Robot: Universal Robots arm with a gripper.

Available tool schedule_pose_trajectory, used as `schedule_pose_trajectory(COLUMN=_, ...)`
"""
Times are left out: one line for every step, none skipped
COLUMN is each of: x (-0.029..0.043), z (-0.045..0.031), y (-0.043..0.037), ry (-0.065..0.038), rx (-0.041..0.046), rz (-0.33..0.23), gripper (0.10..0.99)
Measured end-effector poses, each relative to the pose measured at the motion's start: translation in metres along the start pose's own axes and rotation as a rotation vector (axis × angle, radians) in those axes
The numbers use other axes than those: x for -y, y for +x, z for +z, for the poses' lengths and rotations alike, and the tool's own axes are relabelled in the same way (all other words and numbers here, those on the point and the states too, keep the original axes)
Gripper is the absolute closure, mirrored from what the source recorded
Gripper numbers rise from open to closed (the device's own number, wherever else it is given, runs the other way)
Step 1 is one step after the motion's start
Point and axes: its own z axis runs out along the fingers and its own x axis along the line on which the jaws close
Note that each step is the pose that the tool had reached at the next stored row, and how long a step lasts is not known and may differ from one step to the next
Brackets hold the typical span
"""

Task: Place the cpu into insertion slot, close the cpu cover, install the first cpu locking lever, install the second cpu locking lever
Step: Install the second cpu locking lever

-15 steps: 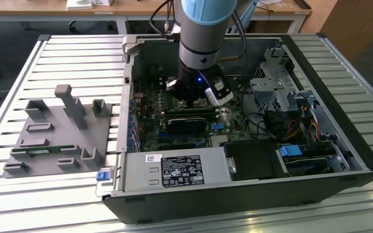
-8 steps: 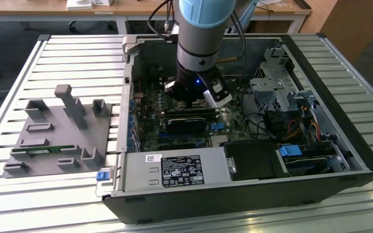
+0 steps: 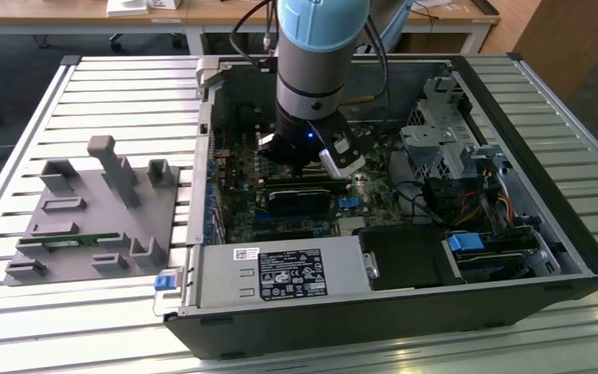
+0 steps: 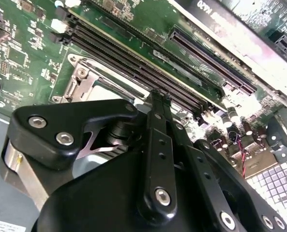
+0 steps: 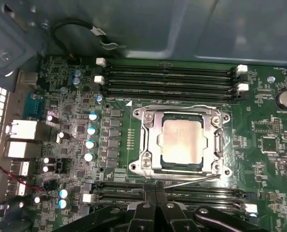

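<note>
While lowered into the open black computer case point(image 3: 548, 257), over the green motherboard point(image 5: 259, 164), hangs with black gripper point(image 5: 155, 193) pressed together, gripping nothing. Just beyond its tips, past long black memory slots point(image 5: 206, 189): square insertion slot point(image 5: 182, 166), silvery frame cpu cover point(image 5: 150, 145) down around the dull grey cpu point(image 5: 183, 140). Nearest, lying crosswise to the fingers: thin wire lever point(image 5: 191, 178), seemingly unlatched.

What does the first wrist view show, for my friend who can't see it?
A silver cpu sits in its insertion slot on a green circuit board, with the metal cpu cover framing it. Long black memory slots run along two sides of it, and the robot's black pincer is at the picture's edge, fingers together.
</note>
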Motion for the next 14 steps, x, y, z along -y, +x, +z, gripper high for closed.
schedule_pose_trajectory(x=0.0002, z=0.001, y=0.0009, ry=-0.002, rx=0.0002, rz=0.0, gripper=0.98)
schedule_pose_trajectory(x=0.0004, z=0.0021, y=0.0016, ry=-0.004, rx=0.0002, rz=0.0, gripper=0.98)
schedule_pose_trajectory(x=0.0007, z=0.0035, y=0.002, ry=-0.005, rx=0.0002, rz=0.0, gripper=0.98)
schedule_pose_trajectory(x=0.0011, z=0.0052, y=0.0021, ry=-0.005, rx=0.0002, rz=0.0, gripper=0.98)
schedule_pose_trajectory(x=0.0015, z=0.0071, y=0.0022, ry=-0.006, rx=0.0002, rz=0.0, gripper=0.98)
schedule_pose_trajectory(x=0.0019, z=0.0088, y=0.0022, ry=-0.007, rx=0.0002, rz=0.0, gripper=0.98)
schedule_pose_trajectory(x=0.0022, z=0.0102, y=0.0023, ry=-0.008, rx=0.0002, rz=0.0, gripper=0.98)
schedule_pose_trajectory(x=0.0024, z=0.0111, y=0.0023, ry=-0.01, rx=0.0004, rz=0.0, gripper=0.98)
schedule_pose_trajectory(x=0.0026, z=0.0115, y=0.0024, ry=-0.014, rx=0.0003, rz=0.0, gripper=0.98)
schedule_pose_trajectory(x=0.0028, z=0.012, y=0.0023, ry=-0.018, rx=0.0005, rz=0.0, gripper=0.98)
schedule_pose_trajectory(x=0.0032, z=0.0126, y=0.0023, ry=-0.021, rx=0.0007, rz=0.0, gripper=0.98)
schedule_pose_trajectory(x=0.0036, z=0.0128, y=0.0023, ry=-0.025, rx=0.0008, rz=0.0, gripper=0.98)
schedule_pose_trajectory(x=0.0043, z=0.0127, y=0.0027, ry=-0.031, rx=0.0011, rz=0.0, gripper=0.98)
schedule_pose_trajectory(x=0.0052, z=0.0126, y=0.0035, ry=-0.039, rx=0.0012, rz=0.0, gripper=0.98)
